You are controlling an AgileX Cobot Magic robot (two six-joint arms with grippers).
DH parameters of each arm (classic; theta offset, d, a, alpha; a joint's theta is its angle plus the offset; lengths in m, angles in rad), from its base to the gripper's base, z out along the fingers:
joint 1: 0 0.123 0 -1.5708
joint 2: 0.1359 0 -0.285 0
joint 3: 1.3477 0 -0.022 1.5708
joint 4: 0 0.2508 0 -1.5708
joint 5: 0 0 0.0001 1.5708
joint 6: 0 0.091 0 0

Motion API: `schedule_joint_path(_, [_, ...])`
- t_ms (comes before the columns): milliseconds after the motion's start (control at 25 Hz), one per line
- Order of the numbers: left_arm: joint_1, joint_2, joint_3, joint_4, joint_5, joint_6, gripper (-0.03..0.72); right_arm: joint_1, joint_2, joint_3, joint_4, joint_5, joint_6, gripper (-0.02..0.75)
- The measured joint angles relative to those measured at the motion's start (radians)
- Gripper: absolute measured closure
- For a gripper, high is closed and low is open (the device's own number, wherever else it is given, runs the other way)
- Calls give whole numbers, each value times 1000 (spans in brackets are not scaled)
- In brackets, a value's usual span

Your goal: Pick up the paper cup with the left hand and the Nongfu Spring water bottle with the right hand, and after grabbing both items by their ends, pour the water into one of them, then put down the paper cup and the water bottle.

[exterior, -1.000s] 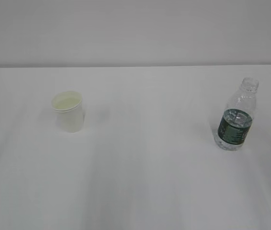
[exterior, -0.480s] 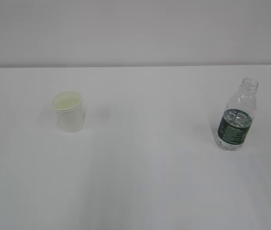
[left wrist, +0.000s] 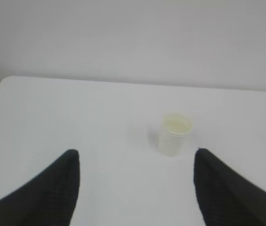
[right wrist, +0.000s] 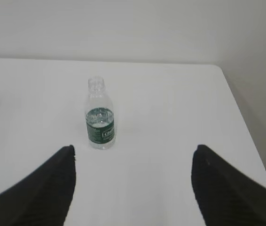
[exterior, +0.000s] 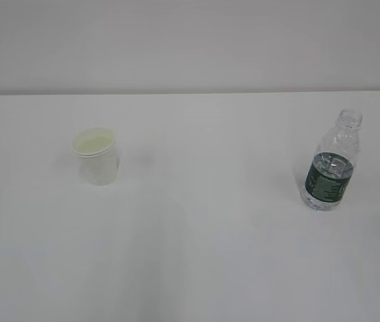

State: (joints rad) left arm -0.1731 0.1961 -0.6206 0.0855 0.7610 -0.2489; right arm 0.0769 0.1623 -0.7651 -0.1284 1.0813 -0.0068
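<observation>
White paper cup (exterior: 97, 158), cream inside, at left. Clear bottle (exterior: 331, 164) at right wears a dark green label band, its print seemingly white.

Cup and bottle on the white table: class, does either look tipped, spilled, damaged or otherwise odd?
Nothing stands out. The paper cup and the capless water bottle both stand upright and apart on the table, with no visible spill around them.

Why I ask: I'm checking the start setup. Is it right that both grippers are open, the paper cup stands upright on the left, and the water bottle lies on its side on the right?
Not quite. The water bottle stands upright rather than lying on its side, as the exterior view shows. The rest holds: the paper cup is upright on the left, and the left gripper and right gripper are open.
</observation>
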Motion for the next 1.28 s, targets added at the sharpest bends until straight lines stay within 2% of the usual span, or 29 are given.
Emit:
schedule_joint_path(400, [0,-8,-59,-37,279,63,148,0,-52,-12,21,137,-3,164])
schedule_joint_path(920, [0,-188,-62,-46,354,69,160,0,-182,-19,43,198,-3,164])
schedule_joint_path(1280, [0,-189,-37,-46,438,69,180,0,-182,15,88,199,-3,164])
